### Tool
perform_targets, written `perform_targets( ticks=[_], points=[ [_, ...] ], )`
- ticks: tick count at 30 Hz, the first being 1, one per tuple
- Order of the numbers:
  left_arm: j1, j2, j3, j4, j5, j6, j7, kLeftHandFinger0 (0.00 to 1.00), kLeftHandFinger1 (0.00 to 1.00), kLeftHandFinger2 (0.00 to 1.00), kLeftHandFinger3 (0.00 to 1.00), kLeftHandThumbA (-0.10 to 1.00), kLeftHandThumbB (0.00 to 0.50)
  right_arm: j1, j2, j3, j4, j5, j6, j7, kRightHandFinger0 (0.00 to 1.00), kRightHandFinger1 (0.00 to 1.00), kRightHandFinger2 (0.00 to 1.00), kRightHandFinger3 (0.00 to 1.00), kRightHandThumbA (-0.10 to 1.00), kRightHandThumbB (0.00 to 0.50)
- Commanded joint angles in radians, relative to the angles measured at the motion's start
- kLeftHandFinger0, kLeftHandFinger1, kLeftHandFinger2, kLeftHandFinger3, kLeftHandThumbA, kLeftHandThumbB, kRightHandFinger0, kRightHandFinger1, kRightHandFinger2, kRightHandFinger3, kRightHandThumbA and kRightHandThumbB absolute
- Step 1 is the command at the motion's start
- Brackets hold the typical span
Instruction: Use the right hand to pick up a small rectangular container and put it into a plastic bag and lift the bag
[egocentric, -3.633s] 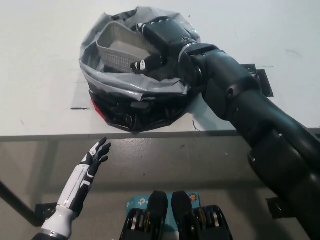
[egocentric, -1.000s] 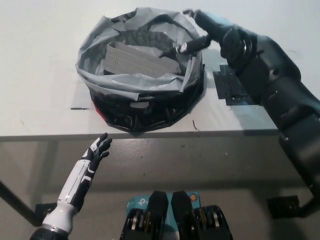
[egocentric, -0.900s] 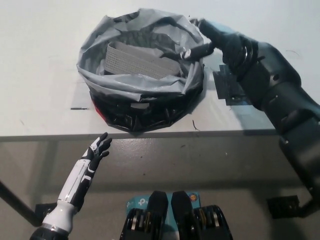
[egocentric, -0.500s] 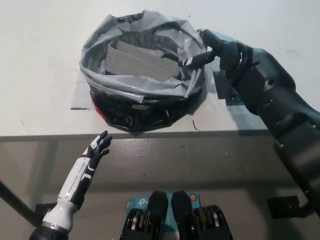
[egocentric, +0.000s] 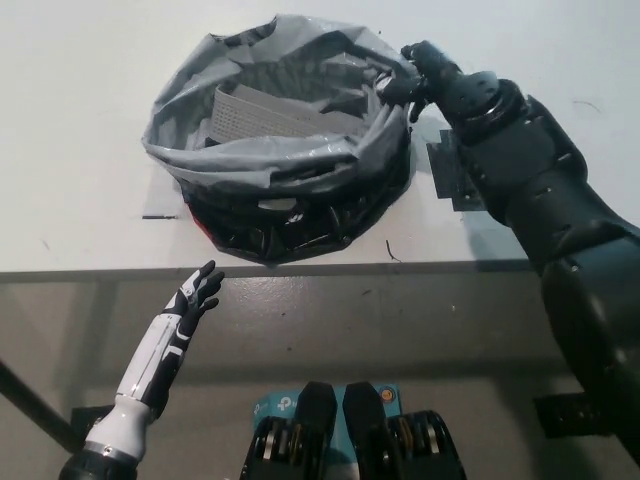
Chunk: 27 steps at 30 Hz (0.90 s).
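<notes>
- Lying inside the plastic bag (egocentric: 275, 165), the small rectangular container (egocentric: 270, 115) is a grey perforated tray, tilted, with its far end toward the bag's back wall and its near end sunk below the front rim.
- Grey rolled-down film forms the bag's mouth, a wide crumpled ring around the container; below that ring the bag's lower body is black and glossy, with a small red patch showing at its lower left.
- At the bag's right rim, the right hand (egocentric: 430, 80) has its fingers closed on the grey film, pinching the edge where it folds over.
- From that rim the black right arm (egocentric: 540, 210) runs away toward the picture's lower right, passing over a dark flat patch (egocentric: 455, 180) that lies just beside the bag on its right.
- The bag sits on a white table (egocentric: 80, 120), close to the table's front edge; a short dark mark (egocentric: 157, 216) on the surface lies just left of the bag's base, and a thin dark thread-like mark (egocentric: 390, 250) lies near the base on its right front side.
- Well apart from the bag, below the table's front edge and to its left, the white left hand (egocentric: 195, 298) rests in the air with its fingers spread and holding nothing.
</notes>
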Motion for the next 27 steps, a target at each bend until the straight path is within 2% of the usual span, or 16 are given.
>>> perform_targets(
  ticks=[1, 3, 5, 7, 8, 9, 10, 13, 14, 15, 16, 17, 18, 19, 20, 27],
  points=[
    [-0.025, 0.016, 0.004, -0.016, 0.0, -0.031, -0.012, 1.0, 1.0, 1.0, 1.0, 0.99, 0.292, -0.192, -0.013, -0.297, -0.047, 0.357, 0.095, -0.009, 0.0, 0.19, 0.68, 0.56, -0.06, 0.21],
    [-0.023, 0.015, 0.005, -0.022, -0.002, -0.024, -0.012, 1.0, 1.0, 1.0, 1.0, 0.98, 0.293, -0.205, -0.016, -0.342, -0.052, 0.386, 0.107, 0.001, 0.0, 0.17, 0.65, 0.57, -0.05, 0.192],
    [-0.023, 0.015, 0.004, -0.022, -0.002, -0.027, -0.012, 1.0, 1.0, 1.0, 1.0, 0.97, 0.28, -0.227, -0.02, -0.409, -0.058, 0.433, 0.139, -0.007, 0.0, 0.17, 0.64, 0.46, -0.06, 0.205],
    [-0.024, 0.016, 0.005, -0.019, -0.003, -0.033, -0.013, 1.0, 1.0, 1.0, 1.0, 0.97, 0.28, -0.245, -0.024, -0.459, -0.063, 0.463, 0.164, -0.014, 0.0, 0.17, 0.64, 0.45, -0.05, 0.19],
    [-0.025, 0.017, 0.005, -0.014, -0.001, -0.039, -0.012, 1.0, 1.0, 1.0, 1.0, 0.97, 0.28, -0.257, -0.03, -0.502, -0.07, 0.499, 0.168, 0.002, 0.0, 0.13, 0.61, 0.54, -0.04, 0.17],
    [-0.025, 0.016, 0.005, -0.013, 0.001, -0.04, -0.011, 1.0, 1.0, 1.0, 1.0, 0.97, 0.28, -0.267, -0.032, -0.537, -0.07, 0.526, 0.172, -0.007, 0.0, 0.12, 0.59, 0.4, -0.03, 0.18],
    [-0.026, 0.015, 0.004, -0.013, 0.003, -0.041, -0.009, 1.0, 1.0, 1.0, 1.0, 0.97, 0.28, -0.283, -0.033, -0.589, -0.071, 0.564, 0.18, -0.028, 0.0, 0.1, 0.57, 0.19, -0.03, 0.191],
    [-0.027, 0.015, 0.005, -0.014, 0.003, -0.04, -0.009, 1.0, 1.0, 1.0, 1.0, 0.97, 0.279, -0.299, -0.032, -0.645, -0.072, 0.596, 0.185, -0.049, 0.0, 0.05, 0.53, 0.15, -0.07, 0.198],
    [-0.027, 0.015, 0.005, -0.015, 0.003, -0.04, -0.009, 1.0, 1.0, 1.0, 1.0, 0.97, 0.277, -0.305, -0.031, -0.663, -0.072, 0.606, 0.185, -0.056, 0.0, 0.03, 0.52, 0.2, -0.09, 0.2],
    [-0.03, 0.014, 0.006, -0.017, -0.009, -0.029, -0.014, 1.0, 1.0, 1.0, 1.0, 0.96, 0.291, -0.346, -0.028, -0.721, -0.084, 0.656, 0.187, -0.072, 0.0, 0.02, 0.59, 0.36, -0.09, 0.164],
    [-0.03, 0.014, 0.007, -0.018, -0.013, -0.025, -0.015, 1.0, 1.0, 1.0, 1.0, 0.96, 0.291, -0.36, -0.026, -0.738, -0.09, 0.669, 0.186, -0.074, 0.0, 0.02, 0.59, 0.36, -0.09, 0.164],
    [-0.031, 0.013, 0.006, -0.019, -0.015, -0.02, -0.016, 1.0, 1.0, 1.0, 1.0, 0.96, 0.296, -0.378, -0.025, -0.752, -0.096, 0.674, 0.187, -0.07, 0.0, 0.06, 0.6, 0.55, -0.1, 0.151],
    [-0.032, 0.012, 0.005, -0.018, -0.006, -0.02, -0.013, 1.0, 1.0, 1.0, 1.0, 0.98, 0.313, -0.41, -0.02, -0.769, -0.104, 0.681, 0.191, -0.077, 0.0, 0.11, 0.65, 1.0, -0.1, 0.159],
    [-0.033, 0.012, 0.004, -0.017, -0.004, -0.02, -0.012, 1.0, 1.0, 1.0, 1.0, 0.98, 0.313, -0.422, -0.017, -0.778, -0.108, 0.686, 0.191, -0.081, 0.0, 0.11, 0.65, 1.0, -0.1, 0.159],
    [-0.036, 0.011, 0.004, -0.015, 0.0, -0.027, -0.01, 1.0, 1.0, 1.0, 1.0, 0.98, 0.307, -0.45, -0.01, -0.793, -0.118, 0.694, 0.192, -0.095, 0.0, 0.12, 0.69, 1.0, -0.1, 0.123],
    [-0.047, 0.01, 0.003, -0.012, 0.001, -0.034, -0.01, 1.0, 1.0, 1.0, 1.0, 0.98, 0.285, -0.618, -0.006, -0.798, -0.122, 0.683, 0.195, -0.122, 0.0, 0.21, 0.76, 1.0, -0.1, 0.096]
  ],
)
